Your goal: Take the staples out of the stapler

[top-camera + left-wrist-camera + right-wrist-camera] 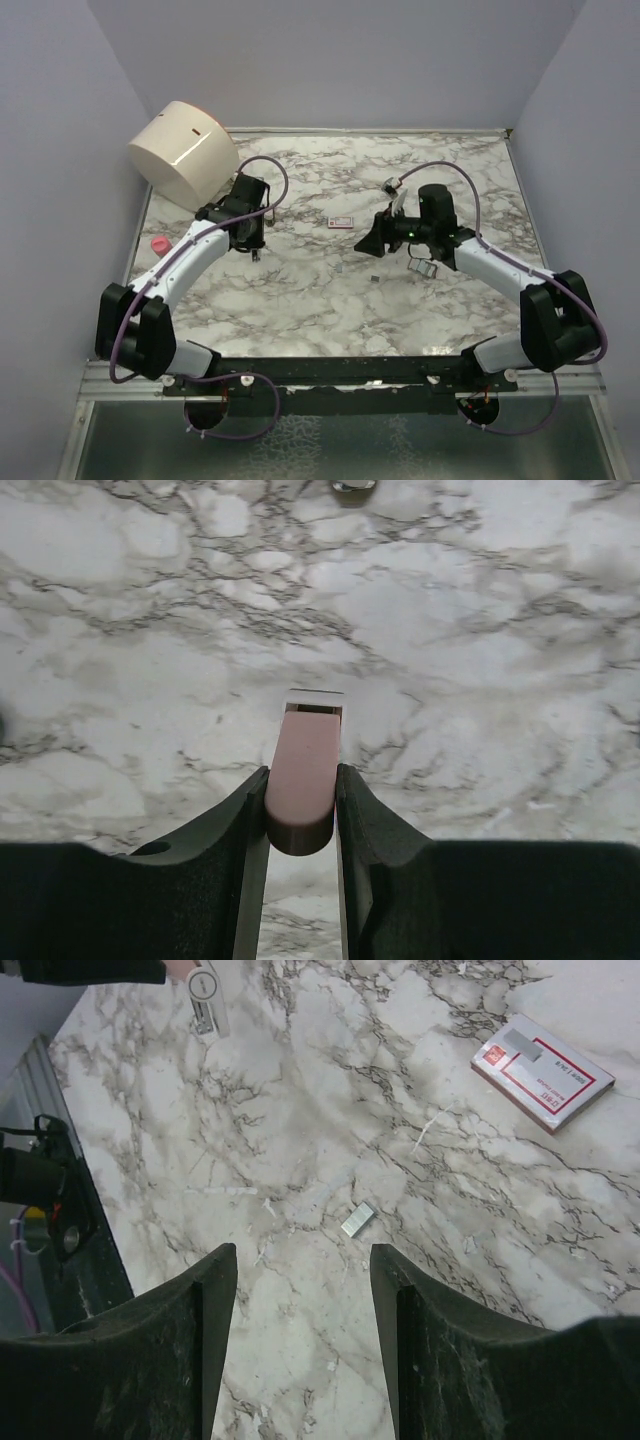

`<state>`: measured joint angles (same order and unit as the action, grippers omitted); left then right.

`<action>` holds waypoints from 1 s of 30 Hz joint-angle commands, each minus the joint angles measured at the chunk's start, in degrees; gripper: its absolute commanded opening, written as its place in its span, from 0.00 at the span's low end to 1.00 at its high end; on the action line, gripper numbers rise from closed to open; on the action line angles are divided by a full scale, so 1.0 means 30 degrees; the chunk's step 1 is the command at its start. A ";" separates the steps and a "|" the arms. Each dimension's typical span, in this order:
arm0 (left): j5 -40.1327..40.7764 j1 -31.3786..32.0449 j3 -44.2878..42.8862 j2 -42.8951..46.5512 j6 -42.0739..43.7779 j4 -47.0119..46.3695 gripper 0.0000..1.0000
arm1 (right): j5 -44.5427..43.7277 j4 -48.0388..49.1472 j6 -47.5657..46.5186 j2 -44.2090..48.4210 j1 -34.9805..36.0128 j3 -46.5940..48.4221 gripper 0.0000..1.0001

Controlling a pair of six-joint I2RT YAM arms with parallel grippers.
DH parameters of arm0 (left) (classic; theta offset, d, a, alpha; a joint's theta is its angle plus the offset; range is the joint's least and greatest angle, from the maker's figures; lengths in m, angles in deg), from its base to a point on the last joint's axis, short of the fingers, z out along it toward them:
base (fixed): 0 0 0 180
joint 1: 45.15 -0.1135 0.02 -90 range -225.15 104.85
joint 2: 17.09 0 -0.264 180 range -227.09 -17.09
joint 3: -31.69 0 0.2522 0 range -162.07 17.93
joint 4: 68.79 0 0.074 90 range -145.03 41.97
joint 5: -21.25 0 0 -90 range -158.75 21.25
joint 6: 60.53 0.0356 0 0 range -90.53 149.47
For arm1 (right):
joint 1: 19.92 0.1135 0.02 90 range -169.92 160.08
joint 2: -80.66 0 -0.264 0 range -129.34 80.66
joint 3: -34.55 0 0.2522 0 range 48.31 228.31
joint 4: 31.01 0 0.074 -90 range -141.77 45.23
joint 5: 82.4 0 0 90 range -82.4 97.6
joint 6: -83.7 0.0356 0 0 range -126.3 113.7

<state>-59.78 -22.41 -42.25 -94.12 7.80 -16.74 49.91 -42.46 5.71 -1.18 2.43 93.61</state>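
Observation:
My left gripper (pixel 302 780) is shut on the pink stapler (pixel 305 745), gripping its rounded near end. Its silvery metal part points away over the marble. The stapler also shows at the top left of the right wrist view (pixel 205 1000). A tiny grey ribbed strip of staples (pixel 357 1219) lies flat on the marble, just ahead of my right gripper (pixel 302 1255), which is open, empty and above the table. In the top view my left gripper (pixel 252 238) is left of centre and my right gripper (pixel 366 241) faces it from the right.
A flat white box with a red label (pixel 542 1070) lies on the marble table (pixel 300 300) between the grippers, towards the back (pixel 341 223). A big cream drum (pixel 183 152) lies at the back left. A small red piece (pixel 157 244) sits at the left edge. The table's black front rail (pixel 60 1220) is near.

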 commanded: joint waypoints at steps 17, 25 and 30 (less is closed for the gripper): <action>0.2616 -0.2228 -0.7223 -0.9129 0.5016 0.3832 0.05 | -0.0381 0.0021 -0.1397 0.1065 -0.0126 -0.1277 0.56; 0.2791 -0.2239 -0.9538 -1.1398 0.5196 0.4474 0.12 | 0.0409 0.0282 -0.1120 0.1547 -0.0125 -0.1498 0.57; 0.2196 -0.2223 -1.0097 -1.2161 0.5233 0.4458 0.12 | 0.0855 0.0313 -0.0865 0.1747 -0.0127 -0.1437 0.57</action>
<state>-52.83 -28.71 -70.49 -129.25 22.62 -4.48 49.54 -43.38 2.46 2.51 2.34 89.54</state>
